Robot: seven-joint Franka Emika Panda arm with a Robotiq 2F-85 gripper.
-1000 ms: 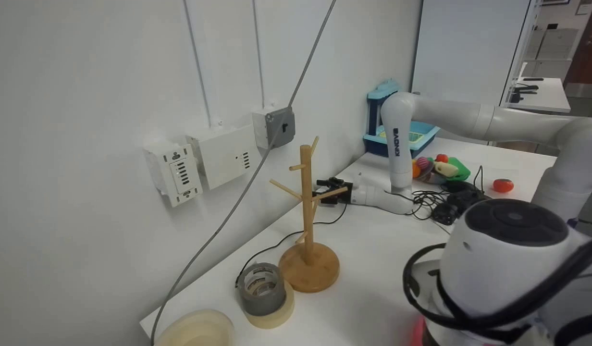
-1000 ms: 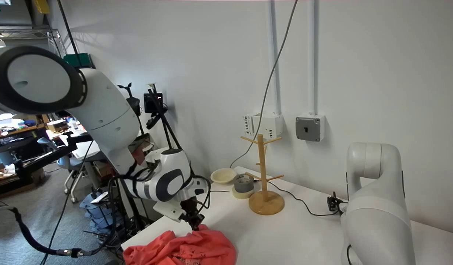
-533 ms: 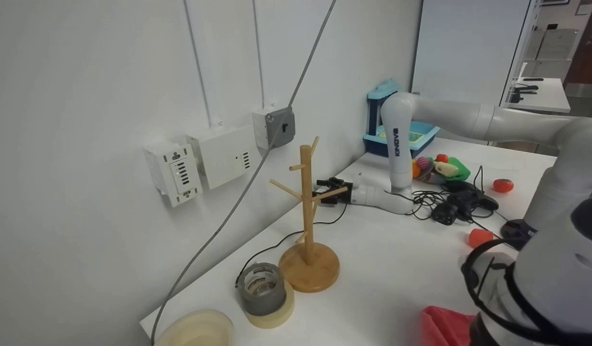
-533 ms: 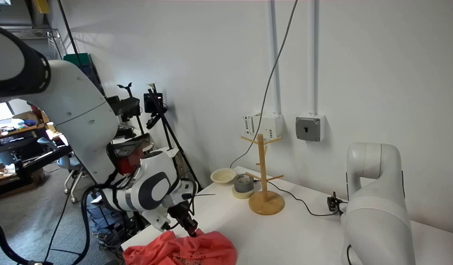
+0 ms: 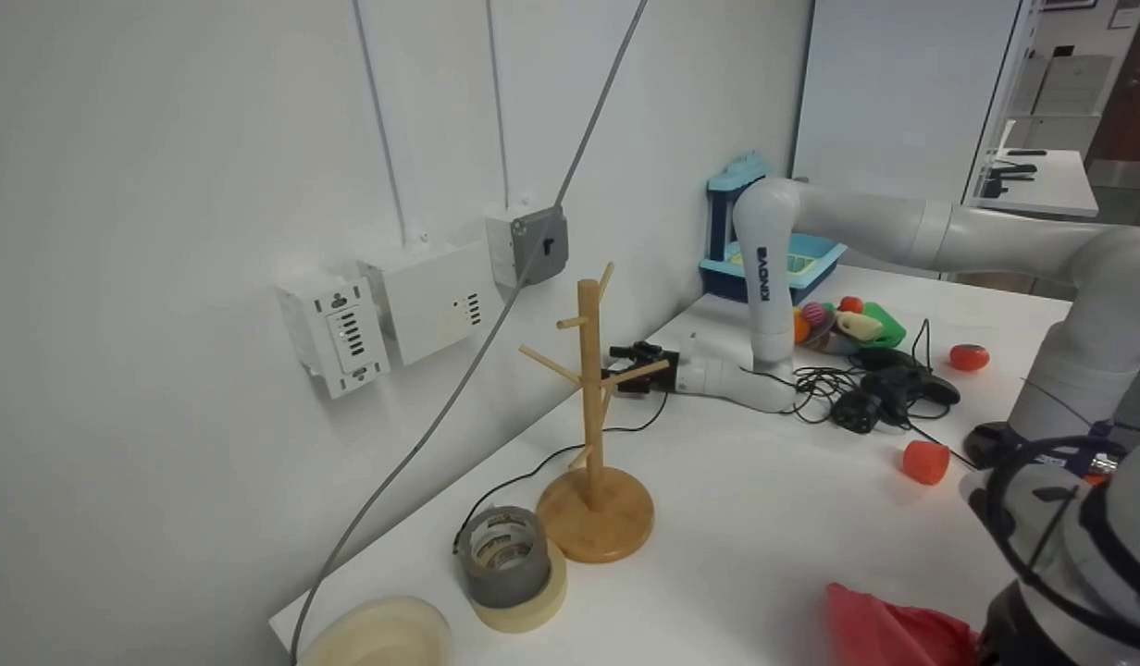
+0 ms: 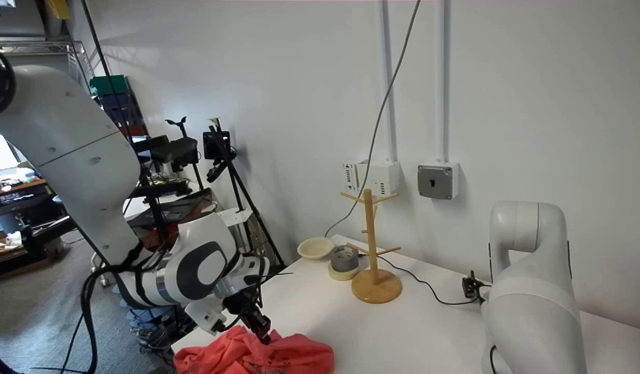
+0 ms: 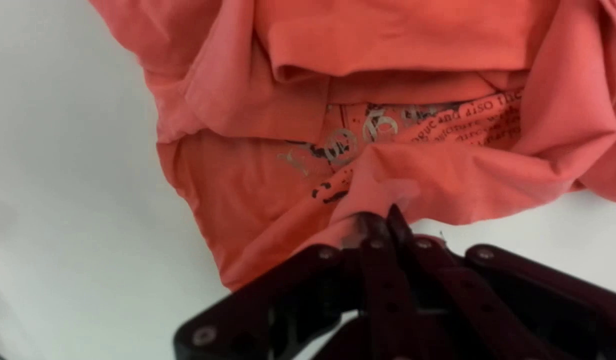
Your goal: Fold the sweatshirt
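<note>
Wrist view: we see the jaws pinched on a thin fold of the sweatshirt (image 7: 438, 172), which lies rumpled on the counter (image 7: 103, 200). We fear so slight a bite could slip, or bunched layers could drag along instead of folding.

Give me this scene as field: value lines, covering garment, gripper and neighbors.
garment: coral-red sweatshirt with a print partly covered by overlapping layers
condition: rumpled, not neatly folded
surface: white table
grip: gripper shut on a small pinch of the sweatshirt
tape: gray tape roll stacked on a tan tape roll
beside tape: wooden stand and pale bowl
second arm: Kinova arm, beyond the stand
view limit: an exterior view shows only part of the sweatshirt
</note>
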